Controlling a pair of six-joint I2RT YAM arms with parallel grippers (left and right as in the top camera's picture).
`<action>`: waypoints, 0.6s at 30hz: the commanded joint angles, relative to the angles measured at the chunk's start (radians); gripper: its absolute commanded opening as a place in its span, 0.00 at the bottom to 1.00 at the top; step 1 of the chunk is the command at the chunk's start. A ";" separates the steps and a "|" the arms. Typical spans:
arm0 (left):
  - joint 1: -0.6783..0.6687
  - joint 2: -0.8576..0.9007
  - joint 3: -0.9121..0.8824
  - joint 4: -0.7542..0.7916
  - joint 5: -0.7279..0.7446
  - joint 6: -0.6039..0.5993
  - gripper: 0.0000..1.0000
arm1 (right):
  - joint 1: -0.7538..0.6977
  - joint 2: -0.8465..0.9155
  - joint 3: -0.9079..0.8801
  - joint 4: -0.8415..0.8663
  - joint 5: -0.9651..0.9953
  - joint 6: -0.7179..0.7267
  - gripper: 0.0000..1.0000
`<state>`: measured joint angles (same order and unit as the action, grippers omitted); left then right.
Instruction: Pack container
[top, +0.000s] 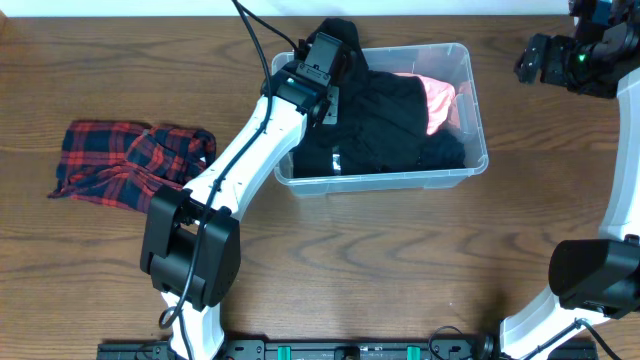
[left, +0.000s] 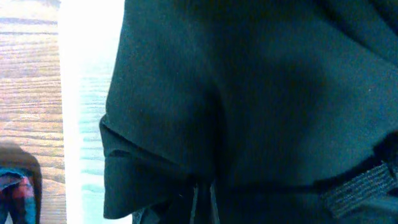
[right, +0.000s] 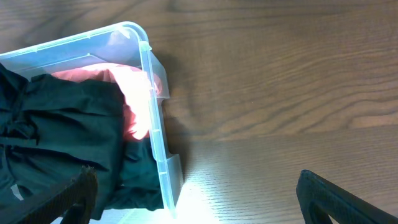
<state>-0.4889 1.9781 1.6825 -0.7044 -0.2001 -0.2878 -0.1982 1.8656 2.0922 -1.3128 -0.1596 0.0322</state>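
Observation:
The clear container (top: 478, 110) stands at the table's back centre and holds black garments (top: 385, 125) and a pink garment (top: 438, 98). My left gripper (top: 333, 48) is over the container's back left corner. In the left wrist view its fingers (left: 203, 200) are close together, pinching black cloth (left: 249, 93) that fills the view. My right gripper (top: 524, 62) hangs to the right of the container, open and empty (right: 199, 208). The right wrist view shows the container's corner (right: 149, 93), the pink garment (right: 134, 93) and the black cloth (right: 62, 137).
A red and navy plaid shirt (top: 130, 160) lies crumpled on the wooden table at the left, beside the left arm's forearm. A bit of it shows in the left wrist view (left: 15, 186). The right arm's base stands at the front right (top: 595, 275).

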 joint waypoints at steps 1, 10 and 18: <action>0.000 0.017 0.012 -0.034 0.037 -0.006 0.06 | 0.001 0.000 -0.001 0.000 0.003 -0.019 0.99; -0.002 -0.016 0.013 -0.103 0.079 -0.041 0.06 | 0.001 0.000 -0.001 0.000 0.003 -0.019 0.99; -0.001 -0.024 0.013 -0.105 0.110 -0.046 0.07 | 0.001 0.000 -0.001 0.000 0.003 -0.019 0.99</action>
<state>-0.4870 1.9675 1.6886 -0.8036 -0.1368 -0.3218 -0.1982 1.8656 2.0922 -1.3128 -0.1600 0.0322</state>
